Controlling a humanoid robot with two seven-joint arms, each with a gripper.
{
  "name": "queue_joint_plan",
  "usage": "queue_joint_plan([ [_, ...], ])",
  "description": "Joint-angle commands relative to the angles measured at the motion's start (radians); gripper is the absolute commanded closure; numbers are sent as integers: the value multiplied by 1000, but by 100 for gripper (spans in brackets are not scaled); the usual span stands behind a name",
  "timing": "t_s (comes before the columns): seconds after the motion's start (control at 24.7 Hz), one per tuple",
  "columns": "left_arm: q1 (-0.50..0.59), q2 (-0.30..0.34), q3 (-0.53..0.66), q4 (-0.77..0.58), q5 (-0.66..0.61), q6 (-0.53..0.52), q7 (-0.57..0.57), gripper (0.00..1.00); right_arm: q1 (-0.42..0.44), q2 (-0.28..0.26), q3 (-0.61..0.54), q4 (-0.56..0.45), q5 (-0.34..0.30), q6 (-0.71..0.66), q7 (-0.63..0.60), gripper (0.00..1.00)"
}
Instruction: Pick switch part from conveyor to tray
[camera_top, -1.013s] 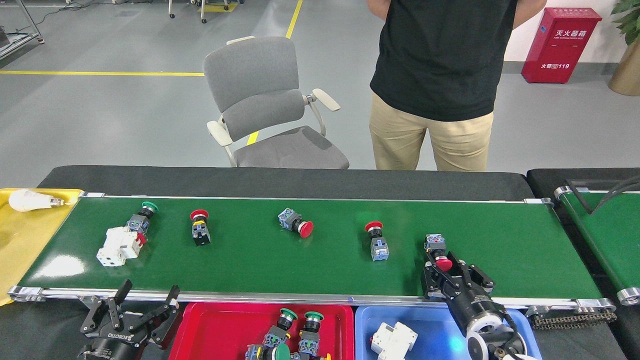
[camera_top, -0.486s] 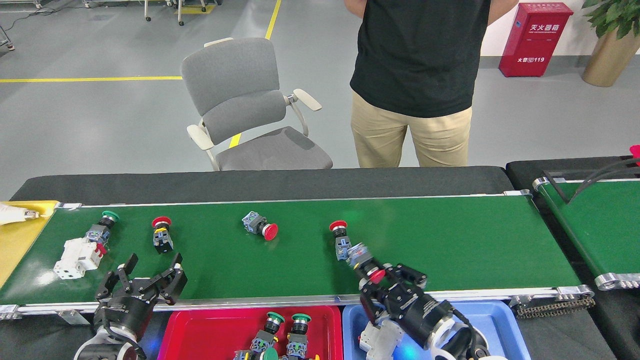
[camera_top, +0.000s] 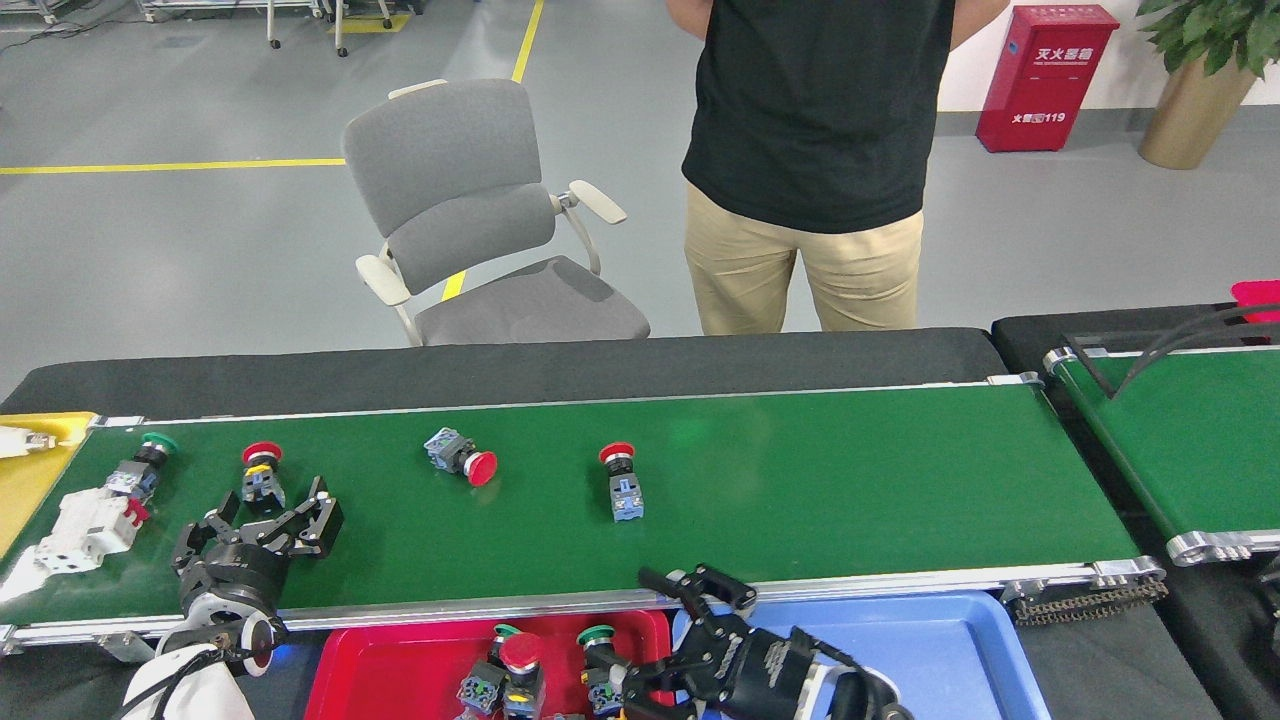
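The conveyor (camera_top: 820, 480) carries several switch parts: a green-capped one (camera_top: 140, 466), a red-capped one (camera_top: 262, 474), a red mushroom one (camera_top: 462, 458) lying on its side, and a red-capped one (camera_top: 621, 482). My left gripper (camera_top: 270, 512) is open over the belt's near left, just in front of the red-capped switch part at the left. My right gripper (camera_top: 655, 640) is open and empty at the seam of the red tray (camera_top: 400, 665) and the blue tray (camera_top: 950, 650). A red-capped switch part (camera_top: 520, 657) lies in the red tray beside green-capped ones (camera_top: 598, 640).
A white breaker block (camera_top: 85, 520) lies at the belt's left end. A yellow tray (camera_top: 30, 480) holds a bulb (camera_top: 18, 440). A second green belt (camera_top: 1180, 450) is at the right. A person (camera_top: 810, 150) and a grey chair (camera_top: 480, 220) are behind the conveyor.
My right gripper carried a red-capped switch part off the belt to the red tray and opened, leaving it there. My left gripper lowered over the belt toward the left red-capped part. The view shifted, parts now sit further left.
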Motion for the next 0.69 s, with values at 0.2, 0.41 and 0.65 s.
queue_joint_plan([
  [0.2, -5, 1, 0, 42, 20, 83, 146, 86, 38, -5, -313, -8, -10, 25, -4, 0],
  [0.41, 113, -10, -19, -136, 27, -37, 172, 92, 100, -34, -403, -8, -45, 25, -4, 0],
  [0.65, 545, -23, -45, -737, 93, -590, 73, 51, 90, -45, -458, -17, -93, 53, -4, 0],
])
